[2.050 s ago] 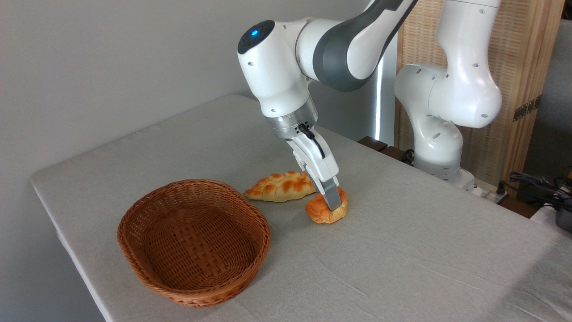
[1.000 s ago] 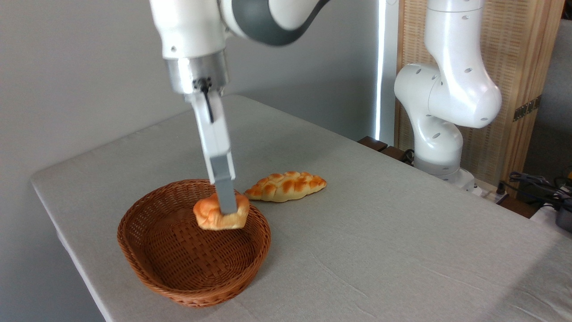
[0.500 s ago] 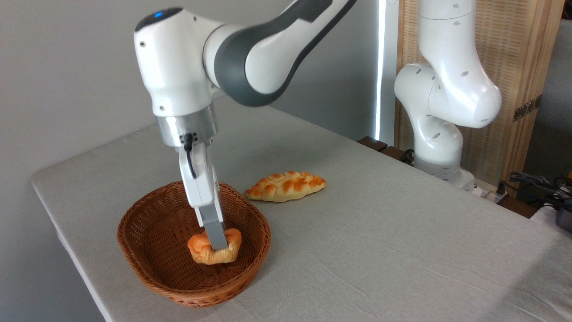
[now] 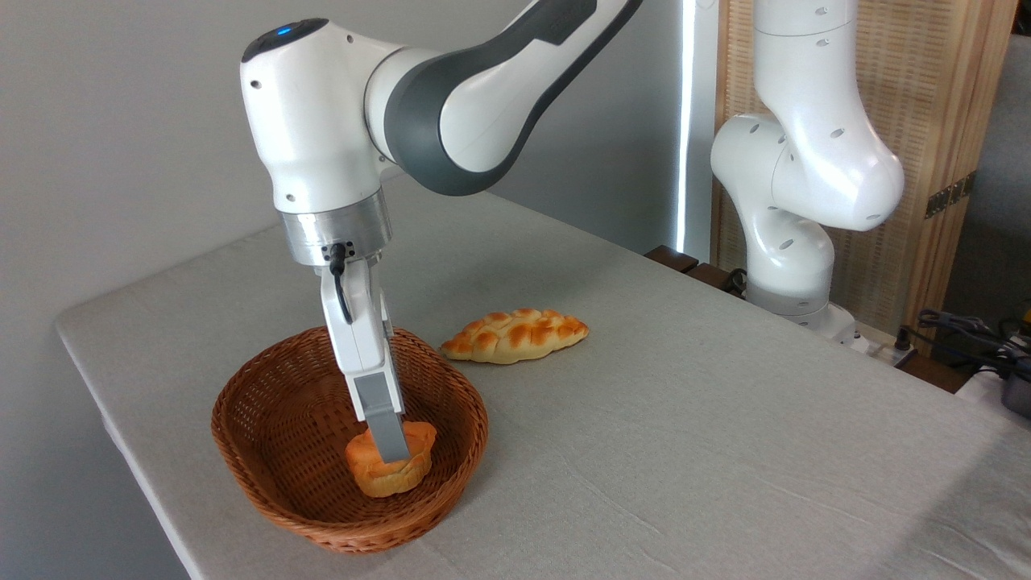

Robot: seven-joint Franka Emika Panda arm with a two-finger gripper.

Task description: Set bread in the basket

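The bread, a small orange-golden bun, is low inside the brown wicker basket, near its right side and at or just above the woven floor. My gripper reaches down into the basket from above and has opened, letting go of the bun. Only the near grey finger shows, at the bun's front; the far finger is hidden behind it. The bun leans slightly.
A longer braided golden loaf lies on the grey table just behind and to the right of the basket. The arm's white base stands at the table's far right edge. Cables lie off the table at the right.
The bun was lifted from the table beside the braided loaf, carried left over the basket and lowered into it. In the last half second it sank a little further and tilted.
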